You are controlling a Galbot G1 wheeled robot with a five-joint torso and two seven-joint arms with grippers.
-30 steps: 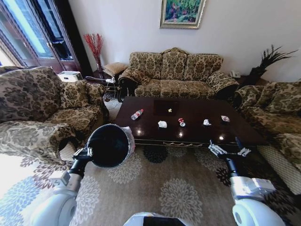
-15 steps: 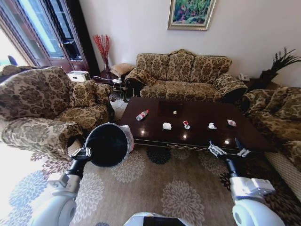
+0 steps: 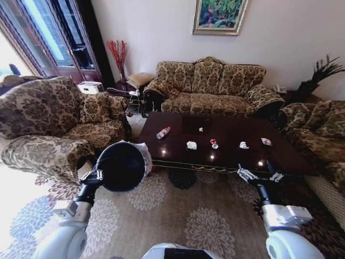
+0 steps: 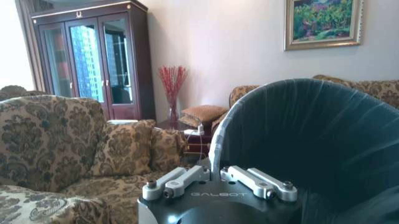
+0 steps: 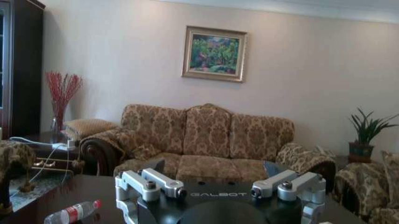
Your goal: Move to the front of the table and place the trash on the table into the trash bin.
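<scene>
Right end effector (image 3: pixel 258 175) hangs released, trash (image 3: pixel 214 143) just ahead-left on the worktop (image 3: pixel 226 156); left end effector (image 3: pixel 92 176) clenches the trash bin (image 3: pixel 122 167).

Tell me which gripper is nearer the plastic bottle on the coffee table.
Left. The left gripper, clamped on the trash bin, sits just off the table corner near the plastic bottle; the right gripper hangs open by the far end.

On the one table (image 3: pixel 226 154) lay one bottle (image 3: pixel 163 133), two white tissues (image 3: pixel 191 145) (image 3: pixel 243 145), one crushed red can, one red-and-white wrapper (image 3: pixel 214 143) (image 3: pixel 266 141) and one yellowish scrap (image 3: pixel 200 129); one trash bin (image 3: pixel 122 166), three sofas, one painting (image 3: pixel 220 15) were counted.
</scene>
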